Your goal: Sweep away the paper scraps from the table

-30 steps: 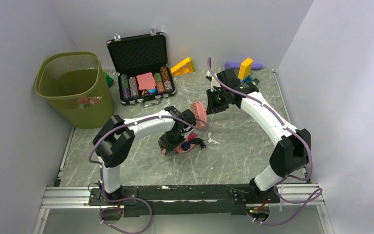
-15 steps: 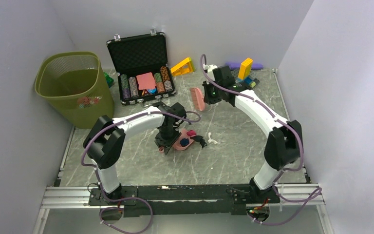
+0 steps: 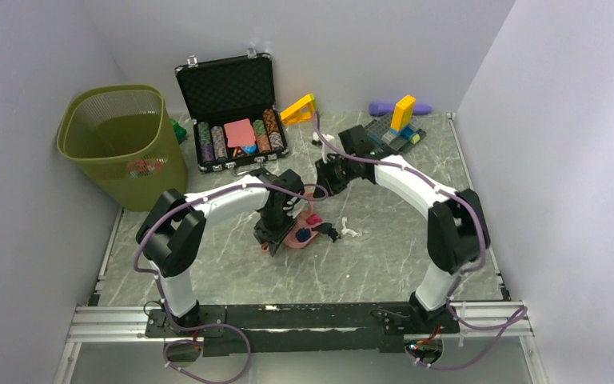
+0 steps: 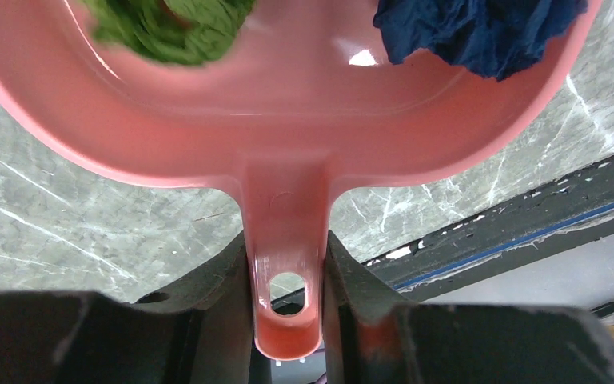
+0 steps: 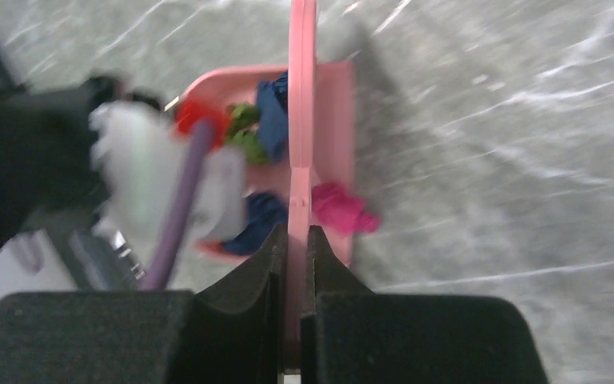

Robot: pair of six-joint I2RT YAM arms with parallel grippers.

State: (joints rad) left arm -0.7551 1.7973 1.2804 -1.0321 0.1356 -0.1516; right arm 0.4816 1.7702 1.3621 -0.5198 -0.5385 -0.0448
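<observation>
Pink dustpan [image 4: 288, 120] holds paper scraps [image 4: 480, 32] — beyond left claw [image 4: 288, 276].

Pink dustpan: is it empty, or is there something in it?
Not empty: a green scrap and a dark blue scrap lie inside the dustpan.

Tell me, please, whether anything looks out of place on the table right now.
Yes: a white scrap and a black scrap lie loose on the table, beside the pink dustpan, not yet swept in.

Pale, plain walls close three sides: the left wall [image 3: 16, 240] just beside the olive mesh bin [image 3: 116, 144], the back wall [image 3: 328, 40] behind it, the right wall [image 3: 576, 160] well apart. Soft, even light.
</observation>
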